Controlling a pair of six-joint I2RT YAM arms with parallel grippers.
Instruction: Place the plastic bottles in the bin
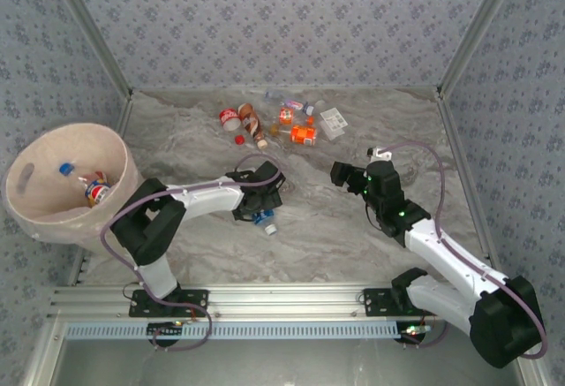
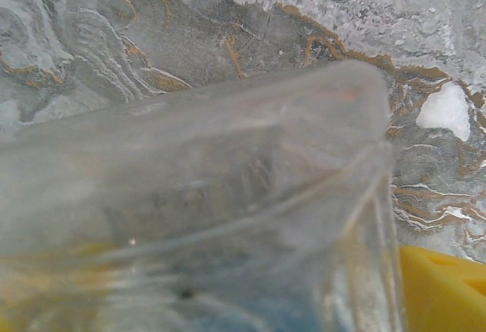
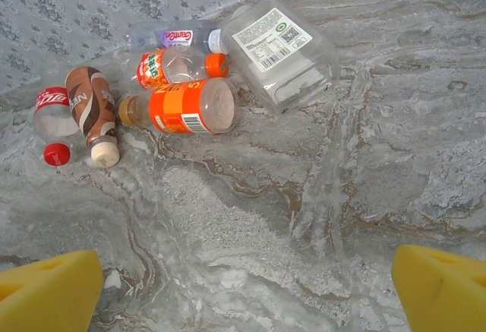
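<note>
At the near edge of the marbled grey worktop [image 1: 335,236] stand the bases of 2 arms; the left arm [image 1: 190,199] reaches to the middle, where the left jaws sit low over 1 clear bottle with a blue label [image 1: 264,220], lying on the worktop apart from the others; seen from the left wrist, its crumpled clear body [image 2: 197,195] is right up against the lens with 1 yellow pad [image 2: 444,290] just beside it on the right, and I cannot tell whether the jaws pinch it or merely straddle it; the right arm [image 1: 441,249] reaches in from the right, the right jaws spread wide with nothing between them, their 2 yellow pads [image 3: 49,290] over bare worktop; at the left side stands 1 bin [image 1: 97,143], in which 2 bottles can be made out, 1 by its blue cap [image 1: 64,169] and 1 with a red and orange label [image 1: 95,192]; farthest, near the back wall, lies a loose cluster of 6: 1 red-labelled bottle [image 3: 52,108] with a red cap, 1 brown bottle [image 3: 89,108] touching it, 1 large orange-labelled bottle [image 3: 186,106], 1 smaller bottle with an orange cap [image 3: 171,66], 1 clear bottle with a pale label [image 3: 171,39], and 1 flattened clear container with a white label [image 3: 277,51].
</note>
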